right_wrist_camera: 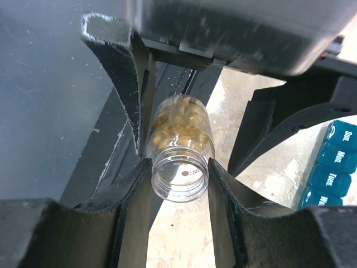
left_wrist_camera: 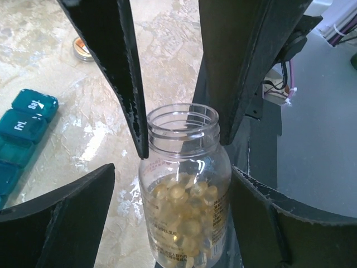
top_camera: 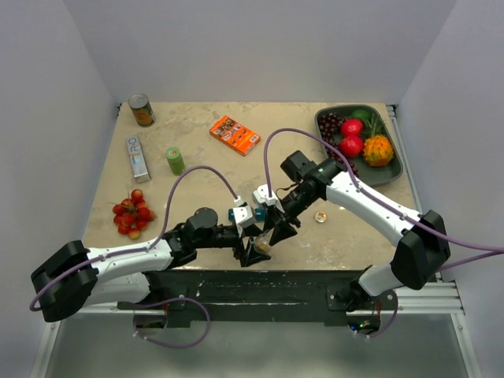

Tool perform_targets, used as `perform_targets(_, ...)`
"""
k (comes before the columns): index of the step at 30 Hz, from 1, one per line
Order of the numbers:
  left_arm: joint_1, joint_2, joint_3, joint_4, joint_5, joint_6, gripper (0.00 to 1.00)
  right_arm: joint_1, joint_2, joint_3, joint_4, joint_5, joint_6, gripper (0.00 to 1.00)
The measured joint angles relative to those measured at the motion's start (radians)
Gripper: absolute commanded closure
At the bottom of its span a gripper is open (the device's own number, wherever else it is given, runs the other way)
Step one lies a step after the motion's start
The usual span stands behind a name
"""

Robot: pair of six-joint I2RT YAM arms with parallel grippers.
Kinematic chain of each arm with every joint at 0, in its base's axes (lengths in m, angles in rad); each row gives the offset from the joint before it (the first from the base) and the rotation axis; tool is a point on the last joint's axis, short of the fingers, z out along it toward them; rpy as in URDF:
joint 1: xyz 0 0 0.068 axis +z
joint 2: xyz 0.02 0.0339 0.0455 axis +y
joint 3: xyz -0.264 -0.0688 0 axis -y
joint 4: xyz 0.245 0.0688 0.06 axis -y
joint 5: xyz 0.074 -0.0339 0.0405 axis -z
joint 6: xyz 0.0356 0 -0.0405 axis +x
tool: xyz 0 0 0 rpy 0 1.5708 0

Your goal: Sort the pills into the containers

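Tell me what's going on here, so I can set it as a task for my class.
At the table's near edge, the right gripper is shut on the neck of an open clear bottle of yellow capsules, while the left gripper is open around its body. A round cap lies apart on the table. The teal pill organizer sits alongside, its visible lids shut; no loose pills in sight.

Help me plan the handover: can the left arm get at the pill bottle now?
Probably yes. The left end effector is open around the bottle, a finger on each side of its body; the right end effector grips only the neck.
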Motion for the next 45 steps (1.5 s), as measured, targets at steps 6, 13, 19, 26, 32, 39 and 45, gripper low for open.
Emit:
perform_targets(6,-0.007,0.021,-0.009,0.042,0.02,-0.02,0.49,0.0,0.0,0.002,0.0,0.0,0.001,1.0)
perform_targets(13,-0.006,0.039,-0.009,0.063,0.045,-0.044,1.0,-0.002,0.001,0.003,0.007,0.01,0.012,1.0)
perform_targets(19,-0.006,0.023,-0.009,0.053,0.04,-0.049,0.97,-0.005,0.0,0.005,0.009,0.007,0.024,1.0)
perform_targets(26,-0.007,-0.066,-0.024,0.011,-0.007,-0.048,0.57,-0.011,-0.003,0.019,0.031,-0.038,0.026,1.0)
perform_targets(32,-0.007,-0.074,-0.024,0.014,-0.026,-0.049,0.45,-0.026,-0.003,0.019,0.035,-0.063,0.026,1.0)
perform_targets(39,-0.011,-0.077,-0.025,0.026,-0.04,-0.05,0.34,-0.045,-0.006,0.019,0.028,-0.079,0.023,1.0)
perform_targets(45,-0.011,-0.093,-0.026,0.025,-0.048,-0.05,0.32,-0.071,-0.015,0.019,0.015,-0.079,0.022,1.0)
